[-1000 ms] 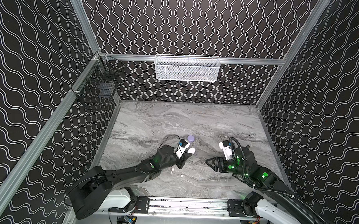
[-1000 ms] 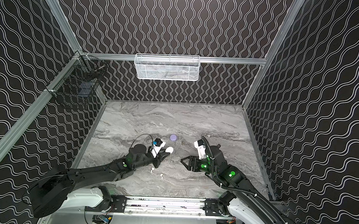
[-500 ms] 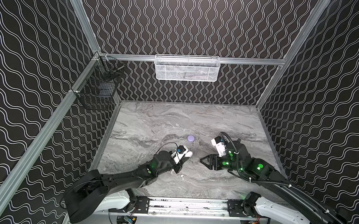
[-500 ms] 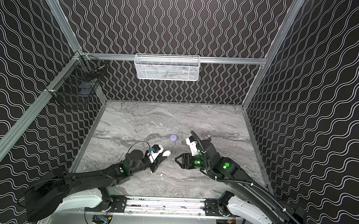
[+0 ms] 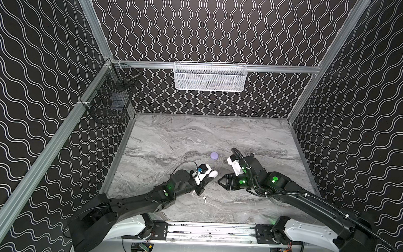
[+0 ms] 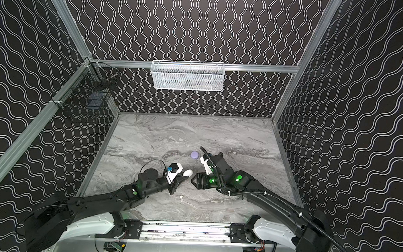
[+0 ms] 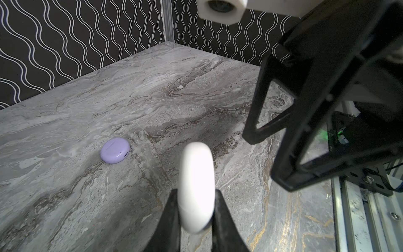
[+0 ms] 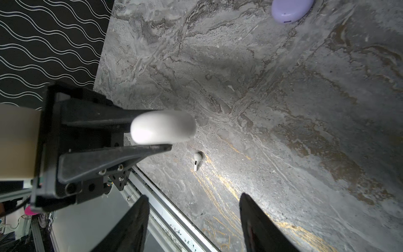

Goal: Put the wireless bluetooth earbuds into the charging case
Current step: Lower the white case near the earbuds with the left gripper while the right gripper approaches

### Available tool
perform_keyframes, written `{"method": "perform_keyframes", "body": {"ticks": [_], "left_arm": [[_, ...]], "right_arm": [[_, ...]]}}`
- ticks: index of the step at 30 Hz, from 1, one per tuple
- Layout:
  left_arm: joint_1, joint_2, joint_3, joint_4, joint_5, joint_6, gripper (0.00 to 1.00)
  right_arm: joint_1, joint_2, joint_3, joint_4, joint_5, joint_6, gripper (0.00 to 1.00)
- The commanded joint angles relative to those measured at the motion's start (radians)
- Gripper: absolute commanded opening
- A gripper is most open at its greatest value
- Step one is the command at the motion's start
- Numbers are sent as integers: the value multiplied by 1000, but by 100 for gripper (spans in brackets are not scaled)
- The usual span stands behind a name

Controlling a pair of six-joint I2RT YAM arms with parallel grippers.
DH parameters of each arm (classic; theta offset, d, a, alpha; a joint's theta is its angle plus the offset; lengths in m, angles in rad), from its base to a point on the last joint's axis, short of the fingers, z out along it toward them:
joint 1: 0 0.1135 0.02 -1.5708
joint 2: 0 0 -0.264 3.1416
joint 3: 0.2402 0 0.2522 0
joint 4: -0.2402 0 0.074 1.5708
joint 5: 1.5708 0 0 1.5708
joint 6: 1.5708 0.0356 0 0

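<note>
Plainly, the left gripper (image 7: 196, 193) has its fingers (image 7: 172, 218) clamped on the white case (image 7: 195, 165), which stands on edge between them, lifted clear of the table (image 5: 172, 134). Facing it, the right gripper (image 8: 193, 197) has its fingers apart and holds nothing; it is near the case but not touching it.

The case looks shut, so the step in hand is probably getting its lid open. To do that well, the right gripper should come in square on the free rim and catch only the lid half, while the left grip stays on the base. If the left fingers pinch both halves, the lid will not swing. A slow, short pull is safer, since the smooth round shell could twist or slip out.

One white earbud (image 8: 197, 161) lies on the table toward the front edge, apart from both grippers. A second white bit (image 5: 193, 193) sits just beside the left arm, too small to name for sure. The lavender case (image 7: 115, 150) lies flat and closed farther back.

No lavender earbuds show anywhere. The white case's seam and hinge cannot be made out: it is glare-white in one wrist view and blurred in the other.
</note>
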Motion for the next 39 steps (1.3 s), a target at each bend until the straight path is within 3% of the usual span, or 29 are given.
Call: {"method": "perform_keyframes", "body": {"ticks": [1,10,39], "left_arm": [[0,3,0,54,39,-14,0],[0,-5,-8,71,60,-19,0],[-2,29,1,101,125,-26,0]], "right_arm": [[-3,17,16,25,17,-15,67],[-75,58,9,58,-58,-43,67],[-165,91,18,94,-130,-64,67]]}}
